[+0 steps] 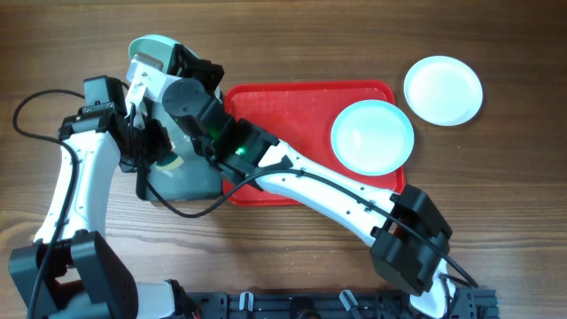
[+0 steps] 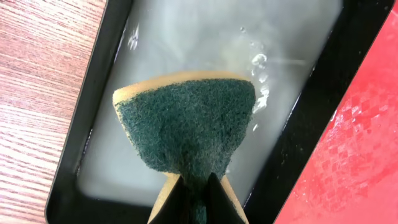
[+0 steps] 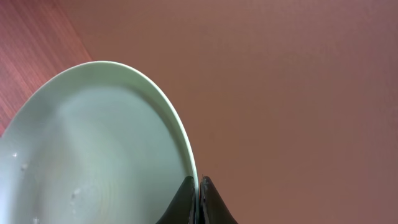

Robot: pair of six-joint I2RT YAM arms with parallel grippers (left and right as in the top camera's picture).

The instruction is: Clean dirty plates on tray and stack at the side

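Note:
My right gripper is shut on the rim of a pale aqua plate, which it holds tilted up over the far end of the grey tray. In the overhead view this plate shows at the upper left, with my right gripper beside it. My left gripper is shut on a green and yellow sponge; from above the sponge shows over the grey tray. A second aqua plate lies on the red tray. A white plate rests on the table to the tray's right.
The black-rimmed grey tray holds shallow water with bubbles and sits just left of the red tray. My right arm stretches across the red tray's front edge. A black cable loops at the far left.

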